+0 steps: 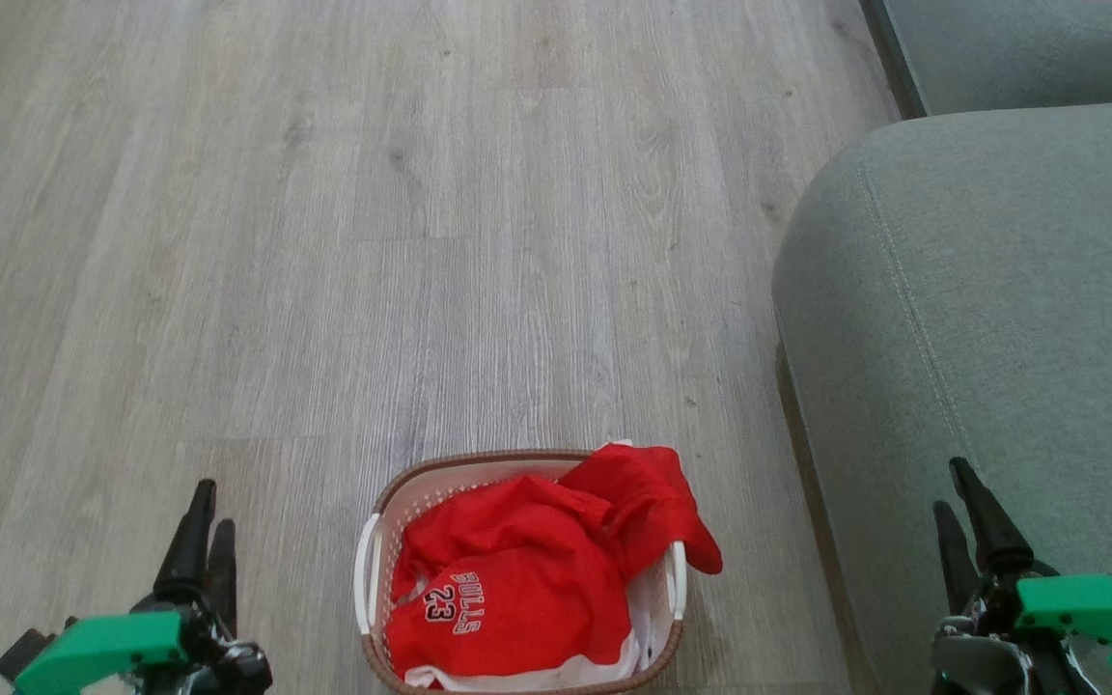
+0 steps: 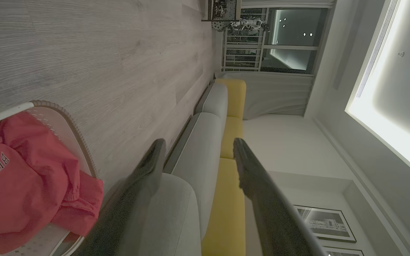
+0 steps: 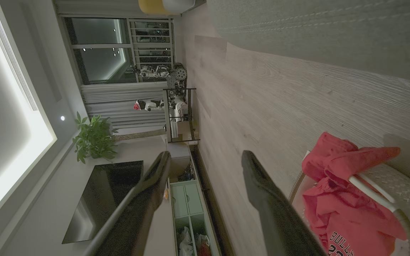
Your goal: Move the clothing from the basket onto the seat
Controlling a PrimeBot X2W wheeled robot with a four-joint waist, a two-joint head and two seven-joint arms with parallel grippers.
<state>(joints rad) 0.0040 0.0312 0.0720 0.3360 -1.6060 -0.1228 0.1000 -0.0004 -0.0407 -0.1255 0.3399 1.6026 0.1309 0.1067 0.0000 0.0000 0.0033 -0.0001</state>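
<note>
Wide open and empty, left hand [image 1: 213,504] and right hand [image 1: 950,485] flank the basket [image 1: 421,480] of clothing [image 1: 517,589], the left looking nearer, the seat [image 1: 1000,290] right of the basket.

the floor [image 1: 373,241] is pale grey wood-look planking, its boards running away from the robot in the head view. the basket [image 1: 479,458] stands upright on it near the lower middle of that view, with bare boards to its left and beyond it. the seat [image 1: 1000,290] stands on the floor to the right of the basket, near it but apart, a strip of floor between them, and a second cushion [image 1: 1029,48] sits farther back at the top right.
</note>
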